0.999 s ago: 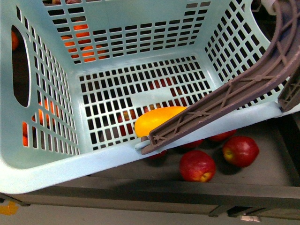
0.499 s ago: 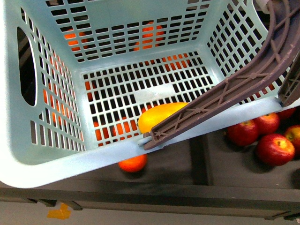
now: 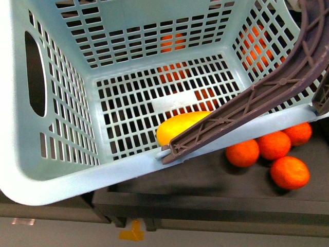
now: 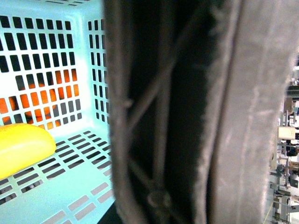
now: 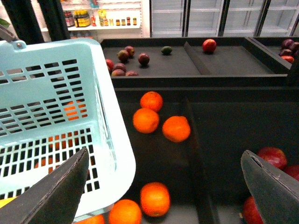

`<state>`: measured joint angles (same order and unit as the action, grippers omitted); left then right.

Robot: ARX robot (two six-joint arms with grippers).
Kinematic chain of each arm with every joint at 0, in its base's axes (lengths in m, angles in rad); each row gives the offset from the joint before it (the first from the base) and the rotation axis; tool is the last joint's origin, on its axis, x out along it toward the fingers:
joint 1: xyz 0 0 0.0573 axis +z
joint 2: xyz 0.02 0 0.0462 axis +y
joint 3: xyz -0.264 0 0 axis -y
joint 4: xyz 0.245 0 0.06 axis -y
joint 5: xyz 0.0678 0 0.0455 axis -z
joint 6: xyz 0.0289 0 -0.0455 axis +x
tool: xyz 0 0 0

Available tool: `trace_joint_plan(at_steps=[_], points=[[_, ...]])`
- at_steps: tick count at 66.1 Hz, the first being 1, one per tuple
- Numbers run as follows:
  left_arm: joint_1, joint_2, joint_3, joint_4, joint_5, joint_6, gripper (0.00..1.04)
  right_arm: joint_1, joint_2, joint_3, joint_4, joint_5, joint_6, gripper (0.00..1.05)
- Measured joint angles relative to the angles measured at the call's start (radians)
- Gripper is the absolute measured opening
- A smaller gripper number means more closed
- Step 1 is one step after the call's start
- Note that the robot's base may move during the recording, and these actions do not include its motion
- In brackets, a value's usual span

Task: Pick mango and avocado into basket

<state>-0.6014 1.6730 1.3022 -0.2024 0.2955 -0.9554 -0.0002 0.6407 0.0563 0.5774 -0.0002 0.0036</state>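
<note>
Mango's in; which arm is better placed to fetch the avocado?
Right. Its gripper is open and empty, facing the shelf holding what looks like the avocado; the left wrist view is filled by the basket handle.

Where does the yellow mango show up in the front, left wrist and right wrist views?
Front view: the mango lies on the basket floor by the near wall, partly behind the brown handle.
Left wrist view: the mango sits at the frame edge, on the basket floor.
Right wrist view: the mango is probably the yellow sliver at the frame edge.
Shared landmark: the basket's slotted teal walls.
</note>
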Motion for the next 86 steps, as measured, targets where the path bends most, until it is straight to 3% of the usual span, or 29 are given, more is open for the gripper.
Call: trace_joint_plan(at_steps=[86], points=[[-0.001,0.0,0.001,0.0,0.001,0.0,0.14,0.0,0.0,0.0,-0.001,-0.001,0.0,0.96]])
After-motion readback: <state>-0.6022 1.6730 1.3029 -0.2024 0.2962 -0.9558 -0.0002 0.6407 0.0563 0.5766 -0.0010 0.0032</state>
